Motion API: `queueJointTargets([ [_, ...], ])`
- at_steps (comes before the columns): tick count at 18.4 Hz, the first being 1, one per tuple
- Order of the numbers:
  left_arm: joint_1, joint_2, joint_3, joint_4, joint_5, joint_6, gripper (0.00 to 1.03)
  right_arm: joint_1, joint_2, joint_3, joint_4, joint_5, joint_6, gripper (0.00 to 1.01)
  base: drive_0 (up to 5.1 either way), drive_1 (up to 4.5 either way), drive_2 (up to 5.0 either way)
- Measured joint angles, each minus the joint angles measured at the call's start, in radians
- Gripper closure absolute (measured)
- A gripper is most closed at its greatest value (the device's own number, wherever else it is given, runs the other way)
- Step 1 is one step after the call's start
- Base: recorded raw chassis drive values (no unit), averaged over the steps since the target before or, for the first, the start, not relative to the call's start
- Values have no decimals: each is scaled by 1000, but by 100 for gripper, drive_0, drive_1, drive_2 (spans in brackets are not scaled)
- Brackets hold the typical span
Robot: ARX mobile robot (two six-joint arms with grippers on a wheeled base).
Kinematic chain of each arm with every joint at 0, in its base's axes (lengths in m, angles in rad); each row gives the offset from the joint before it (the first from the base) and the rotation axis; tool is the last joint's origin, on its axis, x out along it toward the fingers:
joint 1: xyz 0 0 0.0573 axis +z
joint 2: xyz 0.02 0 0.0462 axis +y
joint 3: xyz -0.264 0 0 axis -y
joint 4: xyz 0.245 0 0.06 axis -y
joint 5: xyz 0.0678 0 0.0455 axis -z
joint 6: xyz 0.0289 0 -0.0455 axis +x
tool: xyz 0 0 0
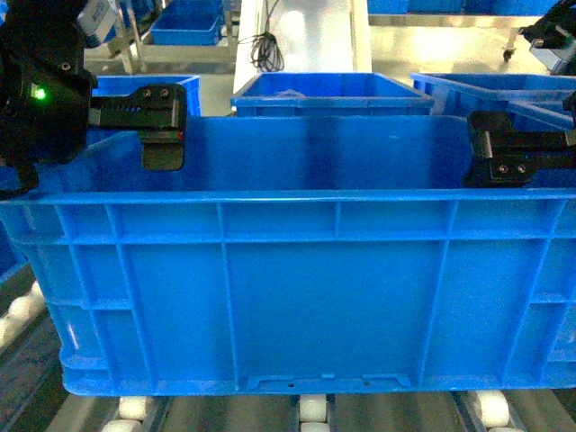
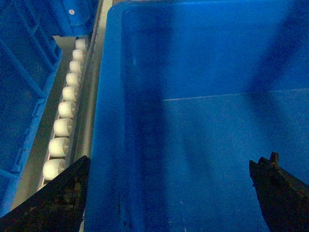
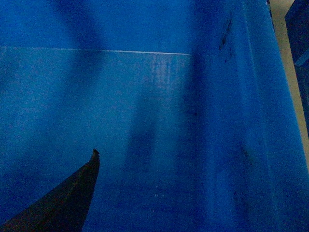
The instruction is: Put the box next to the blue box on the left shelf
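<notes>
Box (image 1: 306,288) is sitting on the white rollers (image 1: 312,409) of the left shelf (image 1: 27,378), filling its front edge, with another blue box (image 2: 24,96) just beside it past a roller row (image 2: 63,121) toward the shelf's left edge.

The left gripper (image 1: 162,135) is straddling the box's left wall: in its wrist view one finger (image 2: 53,203) is hanging outside the rim and the other inside, jaws spread wide and seemingly clear of the wall, so it looks released. The right gripper (image 1: 504,157) is hovering at the right wall; only one finger (image 3: 67,203) is showing inside the box, so I cannot tell whether it is gripping or free.

The step in hand looks like letting go and drawing clear. To do it well, both arms should be lifting straight up, keeping fingers off the rim so the box is not dragged along the rollers away from its neighbour.

More blue crates (image 1: 333,90) are standing beyond the box.
</notes>
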Motion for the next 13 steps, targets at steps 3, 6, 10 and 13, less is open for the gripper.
queueJointTargets([
  [3,0,0,-4,-7,-1,3,5,2,-14,0,-7,-1,-2,3,0,0,0],
  [6,0,0,-8,2,-5,7,5,5,-15,0,-10,21,-23,3,0,0,0],
  [10,-8,5,-40,128,-50,21,8,14,-16,0,-11,52,-71,3,0,0,0],
  [13,22,-85,-383,766,-106,63,41,-1,-103,-367,791,148,-90,33,0,0,0],
])
